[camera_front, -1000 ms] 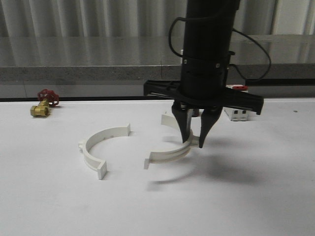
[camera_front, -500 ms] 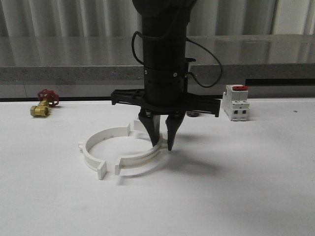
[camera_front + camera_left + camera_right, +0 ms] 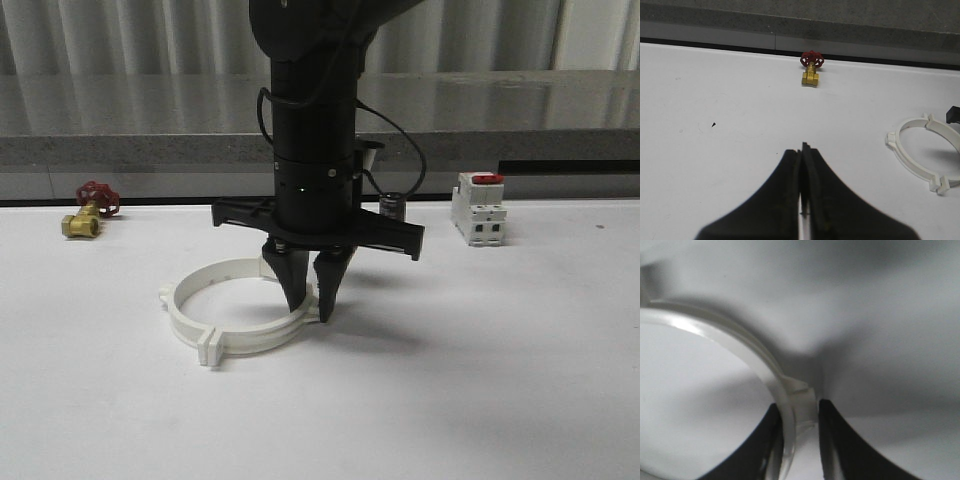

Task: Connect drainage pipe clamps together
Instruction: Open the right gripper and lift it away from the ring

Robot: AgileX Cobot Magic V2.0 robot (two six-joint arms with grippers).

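With its two fingers pinched on the band of the right-hand half, the right gripper stands vertical over the table, holding that clamp half down at table level. R wrist view: white band sits between the fingers, one inside the curve, one outside, grip narrow.

The half meets the left-hand clamp half; near-side end tabs look touching, far-side joint is behind the gripper, can't tell if closed. Together they read as one ring, lying flat approx. mid-table, left of centre.

L gripper hangs well apart over bare table, fingers pressed together, nothing held. Brass valve far left at back edge; white block w/ red switch back right. Neither near the ring.

Step in hand, my read: final push-together / seating of the two halves. Task nearly done.

Next move calls for: confirm far tabs mated, small nudge leftward if gap remains, then open and lift straight up so the half isn't dragged off its partner.
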